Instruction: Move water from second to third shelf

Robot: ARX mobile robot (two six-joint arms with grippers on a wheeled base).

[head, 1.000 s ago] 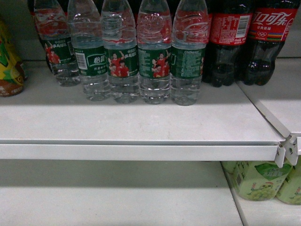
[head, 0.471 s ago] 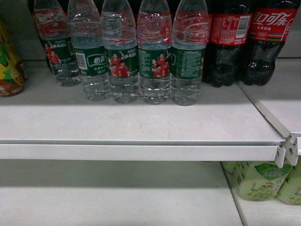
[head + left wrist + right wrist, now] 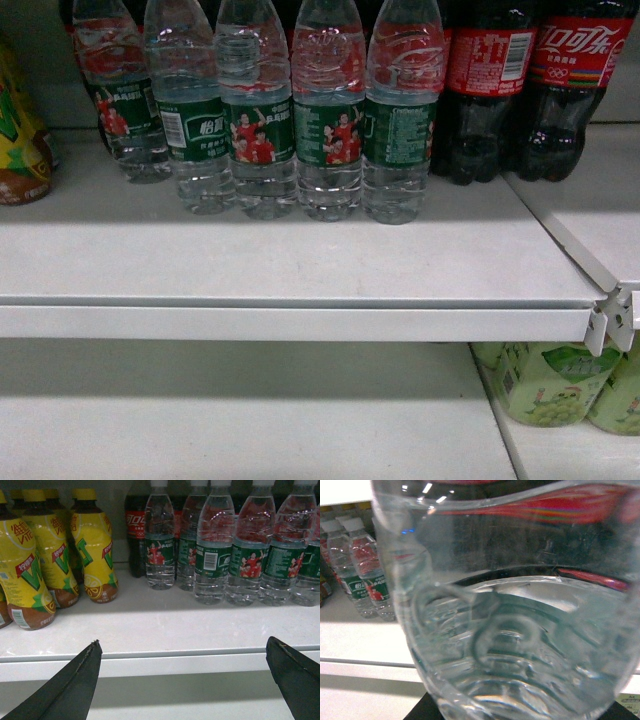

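Filling right wrist view: water bottle (image 3: 510, 630), hanging clear of shelf lip (image 3: 360, 666), so judged clamped in right pincer, fingers hidden. Long axis roughly up-down in frame; cap direction unreadable. Spread wide, empty: left pincer (image 3: 182, 680). Farther back, head view unchanged over last second: water row (image 3: 330, 130) undisturbed; transfer pending, lower shelf (image 3: 240, 420) waiting.
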